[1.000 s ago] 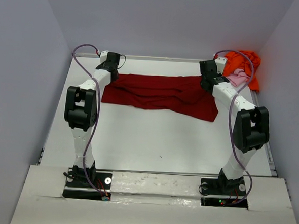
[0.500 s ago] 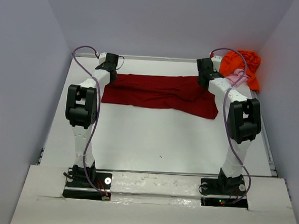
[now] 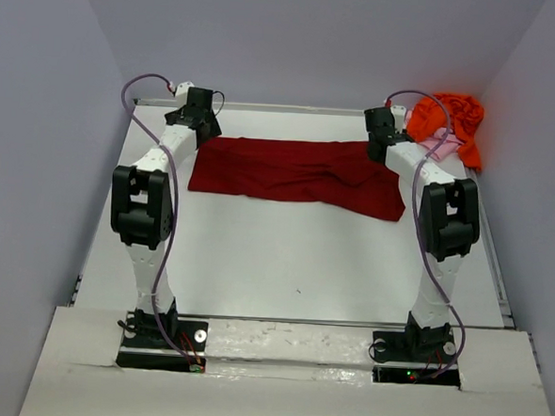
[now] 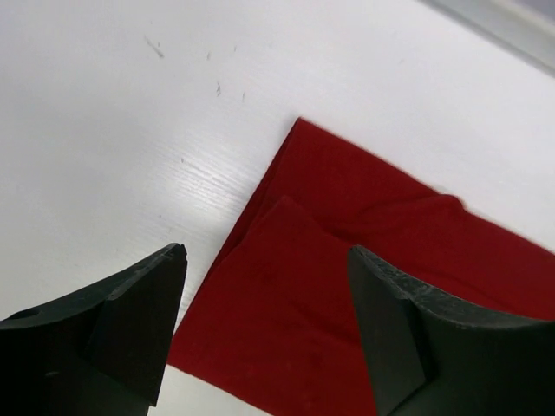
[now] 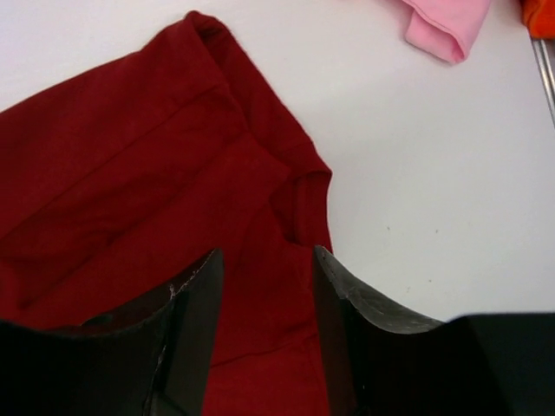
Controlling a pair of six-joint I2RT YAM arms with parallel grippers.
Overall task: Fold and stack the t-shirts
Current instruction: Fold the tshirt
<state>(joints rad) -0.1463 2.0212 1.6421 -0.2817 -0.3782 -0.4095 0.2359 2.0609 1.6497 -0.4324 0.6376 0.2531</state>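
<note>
A dark red t-shirt point(image 3: 294, 174) lies folded into a long strip across the far part of the white table point(image 3: 293, 256). My left gripper point(image 3: 196, 118) hovers open above the strip's far left corner point(image 4: 286, 286), its jaws wide apart with nothing between them. Over the right end point(image 5: 173, 182) my right gripper point(image 3: 381, 137) is open too, and only red cloth shows below its jaws. An orange t-shirt point(image 3: 450, 120) is bunched in the far right corner with a pale pink t-shirt point(image 3: 441, 145) beside it; a tip of the pink one point(image 5: 442, 26) shows in the right wrist view.
Grey walls enclose the table on three sides. A metal rail point(image 3: 487, 249) runs along the table's right edge and another along the far edge point(image 4: 503, 22). Purple cables point(image 3: 134, 95) loop above both arms.
Both grippers have opened and let go of the red t-shirt. The left gripper has moved up and toward the far edge; the right arm has drawn slightly left and back. The shirt lies still.
</note>
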